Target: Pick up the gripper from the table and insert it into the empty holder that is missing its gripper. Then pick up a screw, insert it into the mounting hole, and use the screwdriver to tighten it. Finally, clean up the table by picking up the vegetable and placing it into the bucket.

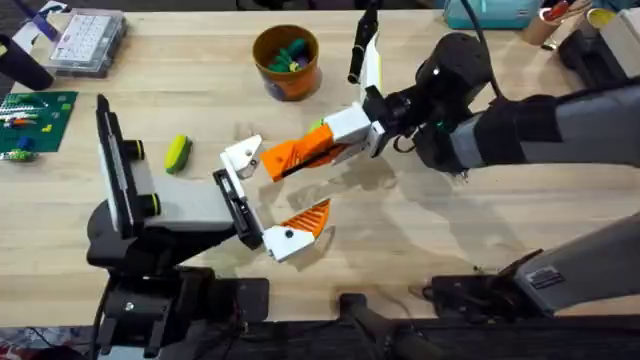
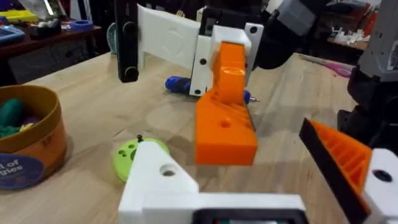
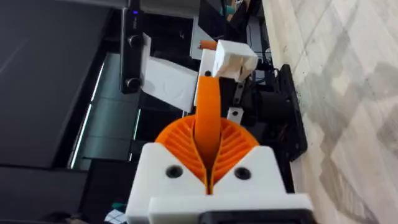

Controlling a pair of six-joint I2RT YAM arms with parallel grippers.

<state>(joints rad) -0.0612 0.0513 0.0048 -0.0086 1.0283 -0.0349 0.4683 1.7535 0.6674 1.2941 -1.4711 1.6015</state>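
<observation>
Right tool [image 1: 352,140] is pinching the gripper [image 1: 300,153] at frame centre, nosing against the holder [image 1: 242,155]. Left tool's [image 1: 262,200] state: open.

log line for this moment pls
stage: insertion | right gripper: shut on orange plastic wedge finger | wedge tip: near white angular bracket holder, seating unclear | left gripper: not closed on anything

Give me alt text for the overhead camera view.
The right gripper holds the orange gripper at the empty white holder on the left arm's rail. A yellow vegetable lies on the table, and a bucket stands behind.
</observation>
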